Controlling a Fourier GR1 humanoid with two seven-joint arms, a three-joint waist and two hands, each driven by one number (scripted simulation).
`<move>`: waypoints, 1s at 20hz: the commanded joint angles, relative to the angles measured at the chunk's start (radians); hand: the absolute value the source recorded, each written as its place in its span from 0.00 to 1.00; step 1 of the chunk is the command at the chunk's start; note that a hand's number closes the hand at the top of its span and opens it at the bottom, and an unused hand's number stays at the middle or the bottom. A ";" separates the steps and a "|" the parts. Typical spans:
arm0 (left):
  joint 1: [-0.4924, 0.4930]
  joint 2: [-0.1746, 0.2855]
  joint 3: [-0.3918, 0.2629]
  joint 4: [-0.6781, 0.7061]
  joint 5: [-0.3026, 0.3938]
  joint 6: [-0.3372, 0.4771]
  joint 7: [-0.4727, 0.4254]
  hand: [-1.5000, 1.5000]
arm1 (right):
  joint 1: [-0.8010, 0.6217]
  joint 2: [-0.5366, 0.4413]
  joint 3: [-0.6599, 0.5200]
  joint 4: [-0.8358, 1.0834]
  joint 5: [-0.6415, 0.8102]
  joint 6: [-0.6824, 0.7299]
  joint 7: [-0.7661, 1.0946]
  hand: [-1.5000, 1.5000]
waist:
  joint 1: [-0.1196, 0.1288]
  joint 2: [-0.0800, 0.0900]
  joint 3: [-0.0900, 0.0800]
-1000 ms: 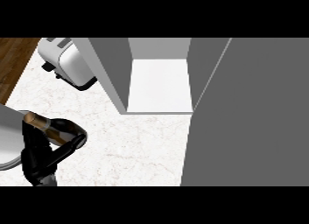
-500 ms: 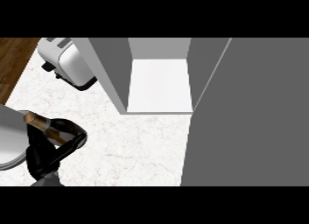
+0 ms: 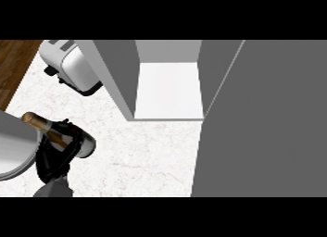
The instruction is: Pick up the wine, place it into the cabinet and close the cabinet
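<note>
The wine bottle (image 3: 47, 127) is showing a gold-foiled top and a brown neck running into a dark body, with a pale grey patch on the body's right side. It is lying tilted at the near left of the scene, its top pointing far and left. Whether it is touching the white marbled desk (image 3: 138, 152) or hanging just above it, I cannot tell. A large grey rounded thing (image 3: 9, 143) with a paler rim is sitting at the left edge, cut off by the view. The bottle's neck is overlapping its right side. A white toaster (image 3: 75, 69) with black trim is standing on the desk at the far left, beside a strip of brown wood (image 3: 7, 69). To the right of the toaster the grey cabinet (image 3: 118, 78) is standing open, its white shelf (image 3: 169, 90) showing bare inside. Its grey door (image 3: 268, 120) is filling the right of the scene from far to near. Open desk is lying between the bottle and the cabinet's mouth, with the cabinet's left wall being the closest part. The left hand (image 3: 53, 162) is coming up from the near edge on a grey forearm (image 3: 54, 190). Its black fingers are curling round the bottle's body, and the neck is sticking out beyond them on the far left.
</note>
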 commanded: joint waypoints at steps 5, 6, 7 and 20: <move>0.010 0.023 -0.090 0.000 -0.111 0.025 -0.040 1.00 | -0.002 -0.016 -0.042 -0.109 -0.077 0.001 0.061 0.00 | 0.004 -0.001 0.000; -0.059 0.020 -0.108 0.077 -0.173 0.100 -0.069 1.00 | 0.008 0.019 0.003 -0.046 -0.026 -0.004 -0.008 0.00 | -0.004 0.002 0.000; -0.049 0.049 -0.086 0.046 -0.162 0.105 -0.071 1.00 | 0.032 -0.021 -0.056 -0.125 -0.084 0.016 0.037 0.00 | -0.005 -0.001 0.000; 0.040 0.144 -0.243 -0.109 -0.242 -0.228 -0.143 1.00 | -0.040 0.003 -0.038 -0.049 -0.069 0.002 0.037 0.00 | 0.007 0.000 0.000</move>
